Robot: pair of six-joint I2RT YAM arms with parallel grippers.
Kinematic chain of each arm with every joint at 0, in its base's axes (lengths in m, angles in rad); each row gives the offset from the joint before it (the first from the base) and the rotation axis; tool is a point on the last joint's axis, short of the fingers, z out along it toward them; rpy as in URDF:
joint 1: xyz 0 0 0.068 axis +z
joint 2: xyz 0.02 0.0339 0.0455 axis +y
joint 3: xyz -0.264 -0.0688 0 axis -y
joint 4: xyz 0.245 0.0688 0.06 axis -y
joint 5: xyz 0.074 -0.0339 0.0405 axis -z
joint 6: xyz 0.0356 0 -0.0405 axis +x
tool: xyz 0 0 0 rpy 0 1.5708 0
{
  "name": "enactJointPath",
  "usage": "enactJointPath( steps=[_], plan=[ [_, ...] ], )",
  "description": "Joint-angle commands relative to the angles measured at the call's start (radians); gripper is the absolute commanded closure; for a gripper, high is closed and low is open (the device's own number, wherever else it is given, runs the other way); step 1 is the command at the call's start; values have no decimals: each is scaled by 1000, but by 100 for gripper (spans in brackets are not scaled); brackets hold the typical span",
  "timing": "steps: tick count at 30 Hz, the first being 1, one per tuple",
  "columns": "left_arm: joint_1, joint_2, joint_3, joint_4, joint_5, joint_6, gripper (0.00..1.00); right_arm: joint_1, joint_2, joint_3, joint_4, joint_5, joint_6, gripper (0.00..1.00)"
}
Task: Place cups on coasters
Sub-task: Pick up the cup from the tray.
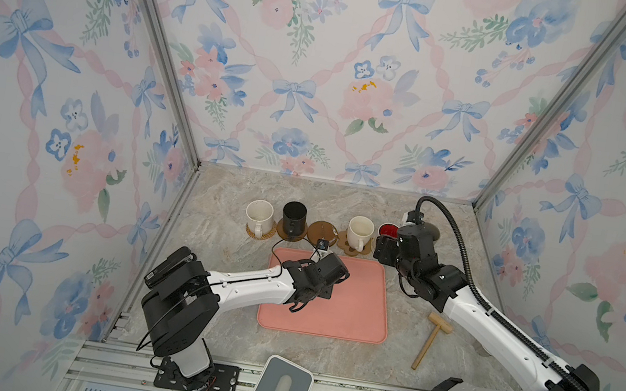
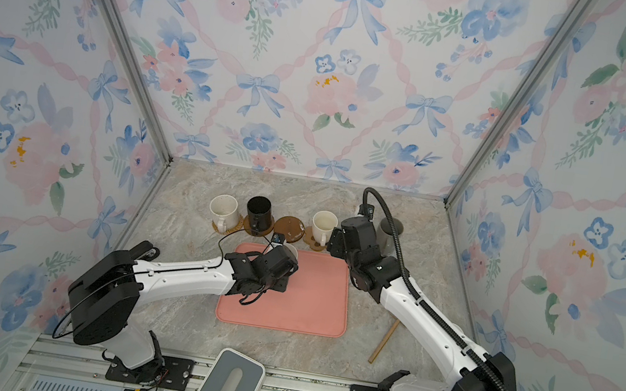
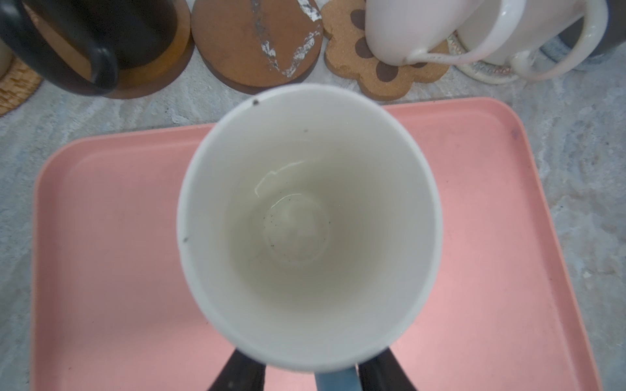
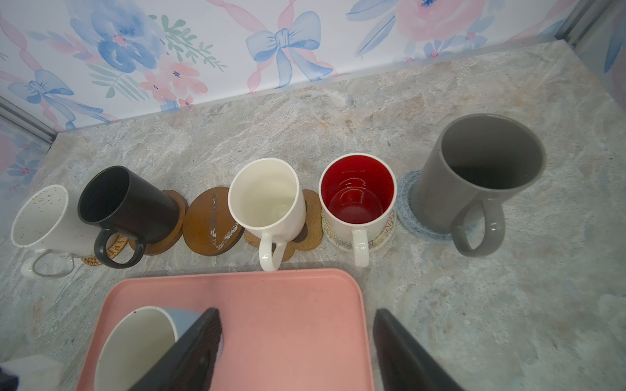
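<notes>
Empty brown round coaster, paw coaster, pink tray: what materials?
Brown round coaster: looks like wood or fibreboard, matte, coating flaked off in white streaks. Paw-print coaster: likely cork, grainy speckled tan, darker printed pads. Pink tray: probably silicone or plastic, smooth matte, rounded raised rim.

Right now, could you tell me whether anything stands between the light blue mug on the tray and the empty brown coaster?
Nothing visible does: only the rim of the pink tray and bare tabletop lie between the light blue mug and the empty brown coaster. The black mug and cream mug flank it closely.
</notes>
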Motion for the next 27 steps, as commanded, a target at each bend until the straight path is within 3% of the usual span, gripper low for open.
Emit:
enactJointPath(
  steps=[1, 19, 23, 27],
  plan=[
    [11, 22, 11, -19, -5, -8, 62, -11, 11, -5, 15, -6, 13, 26],
    [19, 40, 16, -26, 6, 1, 73, -17, 28, -1, 18, -22, 12, 26],
    [20, 36, 14, -26, 6, 1, 78, -17, 29, -2, 21, -26, 13, 26],
    [19, 36, 11, -26, 9, 2, 90, -17, 32, 1, 20, -35, 10, 26]
  ],
)
